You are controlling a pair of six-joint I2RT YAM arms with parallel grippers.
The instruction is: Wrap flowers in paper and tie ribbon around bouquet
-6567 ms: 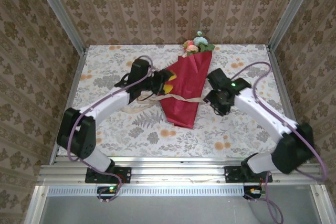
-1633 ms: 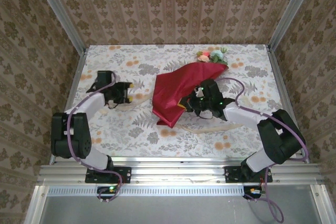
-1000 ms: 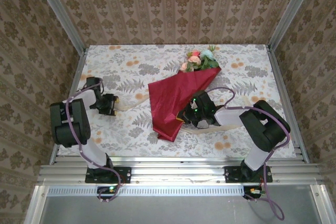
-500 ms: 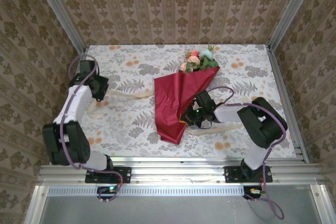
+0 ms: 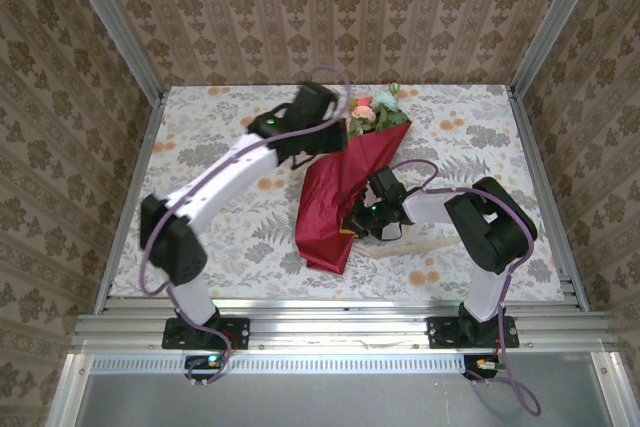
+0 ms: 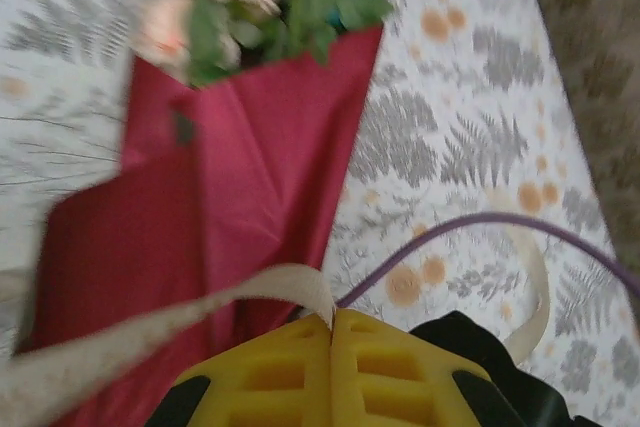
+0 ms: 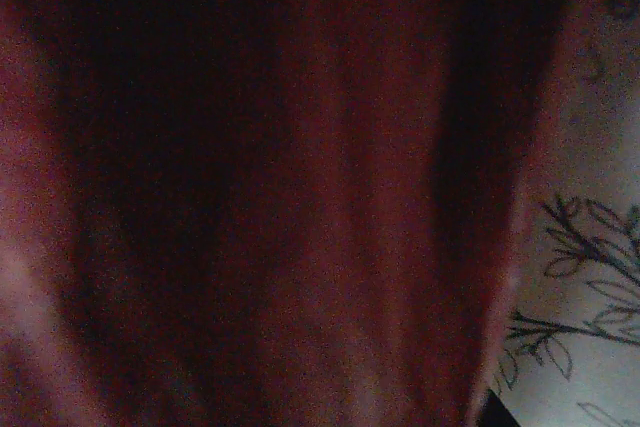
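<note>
The bouquet lies mid-table, a red paper (image 5: 340, 197) cone with the flowers (image 5: 375, 112) showing pink and pale blue at its far, wide end. My left gripper (image 5: 336, 143) hovers over the cone's upper left. In the left wrist view its yellow fingers (image 6: 290, 367) are shut on the cream ribbon (image 6: 250, 292), which trails off to the lower left over the paper (image 6: 270, 147). My right gripper (image 5: 362, 219) presses into the cone's right edge. Dark red paper (image 7: 280, 187) sits right against its camera, so the fingers are hidden. More ribbon (image 5: 415, 245) lies on the cloth to its right.
The right arm's purple cable (image 6: 480, 222) arcs over the floral tablecloth (image 5: 220, 197) close under my left gripper. Metal frame posts (image 5: 150, 112) and patterned walls close in the table on three sides. The two arms stand close together over the cone.
My left arm has swung from the table's far left across to the bouquet's top, shut and drawing the ribbon with it. The cone has turned a little and looks narrower.
</note>
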